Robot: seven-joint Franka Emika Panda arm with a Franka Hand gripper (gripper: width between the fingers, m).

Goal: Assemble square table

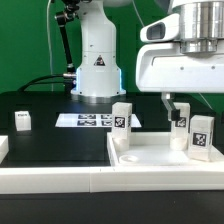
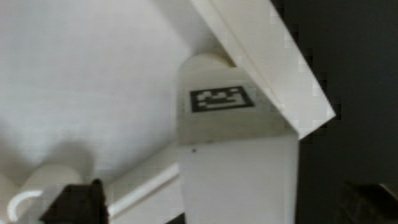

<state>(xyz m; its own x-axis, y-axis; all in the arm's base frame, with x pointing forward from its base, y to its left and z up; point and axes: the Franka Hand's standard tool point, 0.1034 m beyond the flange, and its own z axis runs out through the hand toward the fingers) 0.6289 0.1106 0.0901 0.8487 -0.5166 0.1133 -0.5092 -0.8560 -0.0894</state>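
Observation:
The white square table top (image 1: 150, 162) lies at the front of the exterior view's right, raised rim up. Three white tagged legs stand on it: one at the back left (image 1: 122, 119), one at the back right (image 1: 179, 124), one at the right (image 1: 202, 136). A fourth leg (image 1: 22, 121) lies apart on the black table at the left. My gripper (image 1: 173, 106) hangs over the right leg. In the wrist view that leg (image 2: 231, 130) runs between my fingers (image 2: 75, 200) without touching them. The gripper (image 2: 222, 208) is open. The top's inner face (image 2: 89, 100) fills the wrist view beside the leg.
The robot base (image 1: 98, 60) stands at the back centre, with the marker board (image 1: 88, 120) flat in front of it. A white rail end (image 1: 3, 148) shows at the exterior view's left edge. Black cables run along the back left.

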